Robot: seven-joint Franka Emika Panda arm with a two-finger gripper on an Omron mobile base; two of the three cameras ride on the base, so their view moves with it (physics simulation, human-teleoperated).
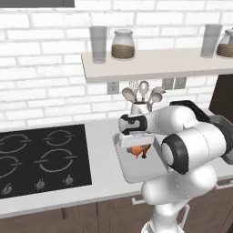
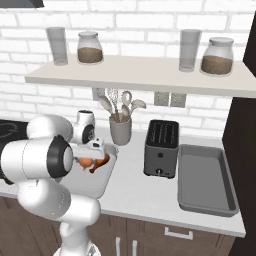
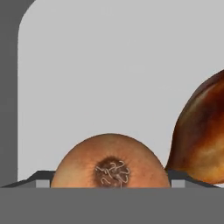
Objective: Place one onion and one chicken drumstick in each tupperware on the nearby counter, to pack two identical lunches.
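Papery brown onion (image 3: pixel 110 161) sits right between my jaws, which stand wide apart on either side of it, root end facing me; whether the tips touch its skin I cannot tell. Just beside it, toward one tip, lies the glazed drumstick (image 3: pixel 202 133), near enough to catch. Both rest in the near tray (image 1: pixel 139 175), under my gripper (image 1: pixel 136 144). Further out, beyond the toaster (image 2: pixel 161 147), the second tray (image 2: pixel 206 180) lies on the counter (image 2: pixel 135 192), nothing in it. If this pair belongs here, I would lift straight up, clear of the drumstick and rim. If the onion goes to the far tray, I would close squarely across its widest part first.
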